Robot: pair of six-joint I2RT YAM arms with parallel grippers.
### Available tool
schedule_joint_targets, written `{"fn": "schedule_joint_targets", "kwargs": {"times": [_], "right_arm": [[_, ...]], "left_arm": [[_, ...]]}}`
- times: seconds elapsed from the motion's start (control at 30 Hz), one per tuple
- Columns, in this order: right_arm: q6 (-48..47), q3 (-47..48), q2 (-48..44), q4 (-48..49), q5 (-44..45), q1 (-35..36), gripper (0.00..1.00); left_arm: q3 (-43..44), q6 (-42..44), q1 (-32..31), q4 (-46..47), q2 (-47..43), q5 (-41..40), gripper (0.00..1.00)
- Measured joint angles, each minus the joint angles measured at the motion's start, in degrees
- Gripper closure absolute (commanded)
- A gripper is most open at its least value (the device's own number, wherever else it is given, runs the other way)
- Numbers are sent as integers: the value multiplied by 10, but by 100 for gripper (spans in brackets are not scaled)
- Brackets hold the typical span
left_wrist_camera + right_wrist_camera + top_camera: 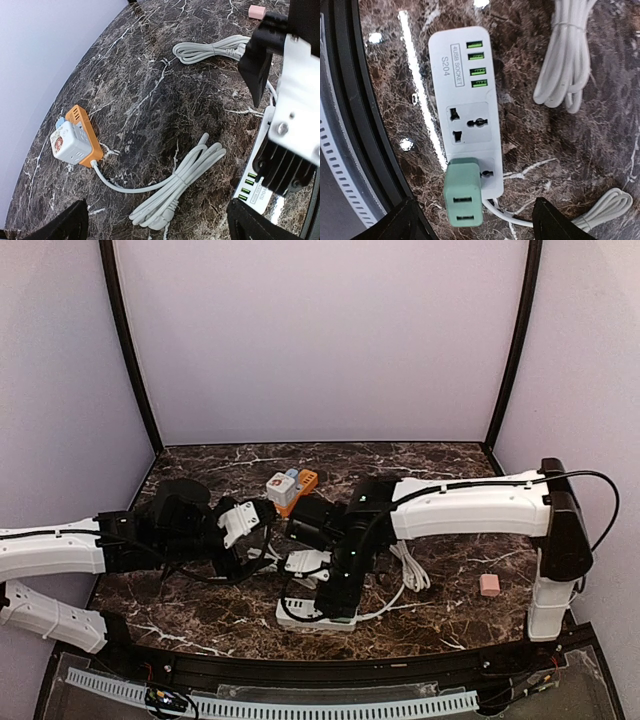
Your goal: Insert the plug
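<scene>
Nearest, the left tool (159, 210) is hanging wide open and empty over the marble bench (150, 75), beside an orange-and-white cube adapter (75, 137). Further right, a white power strip (490, 140) is lying flat, the green plug (463, 197) sitting in its cable-end socket. The right tool (475, 210) is standing open astride the plug, not touching it.

Left fingers (65, 225) spread wide; right fingers (407, 225) apart, pointing down.
</scene>
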Motion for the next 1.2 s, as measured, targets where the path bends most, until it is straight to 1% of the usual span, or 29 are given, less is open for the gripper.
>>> {"fn": "schedule_joint_targets", "kwargs": {"times": [0.07, 0.1, 0.27, 0.5, 0.7, 0.9, 1.03, 1.2], "right_arm": [[7, 0, -28, -2, 9, 0, 9], [14, -1, -40, -1, 14, 0, 6], [46, -31, -91, 3, 45, 0, 2], [112, -76, -135, 26, 73, -20, 1], [189, -122, -202, 47, 98, -68, 1], [274, -182, -283, 51, 126, -126, 1], [321, -219, -322, 48, 123, -171, 1], [376, -273, -358, 36, 94, -224, 1]], "left_arm": [[4, 2, 2, -1, 5, 3, 3], [6, 3, 3, -1, 6, 4, 3], [16, 9, 4, -5, 8, 6, 2], [38, 10, 6, -16, 8, 3, 1], [49, 5, 6, -28, 2, -10, 1], [78, -10, 6, -41, 3, -50, 1], [99, -20, 6, -49, 13, -72, 1], [116, -32, 6, -54, 33, -86, 1]]}}
